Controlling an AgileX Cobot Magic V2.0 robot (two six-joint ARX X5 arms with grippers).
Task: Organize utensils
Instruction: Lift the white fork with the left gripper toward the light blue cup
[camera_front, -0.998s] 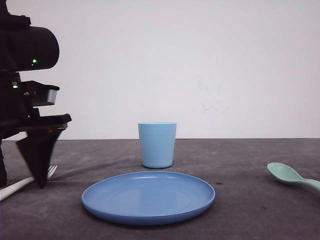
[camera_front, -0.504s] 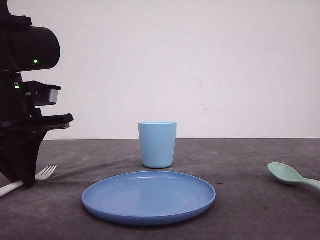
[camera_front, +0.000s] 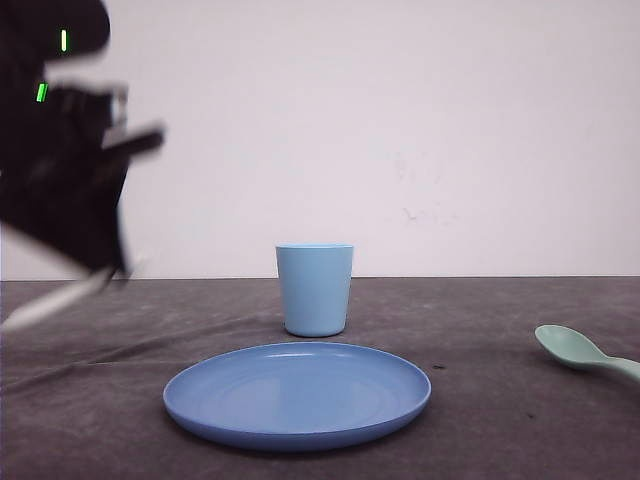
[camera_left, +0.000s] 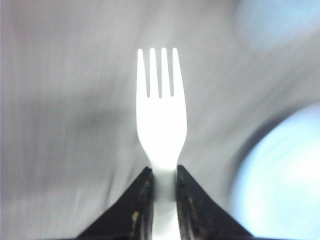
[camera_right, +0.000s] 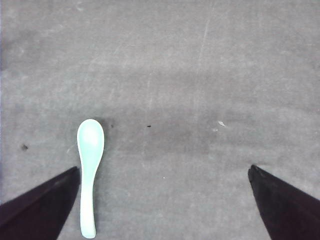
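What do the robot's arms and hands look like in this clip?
Left arm: black, blocky housing with small green indicator lights, blurred in the front view. Left hand has black wedge fingers tapering to narrow tips. Right hand shows the same black pointed fingers.

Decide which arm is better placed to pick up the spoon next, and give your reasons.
Right. Its open claw hangs above the mint-green spoon lying on the table, while the left claw is shut on the white fork.
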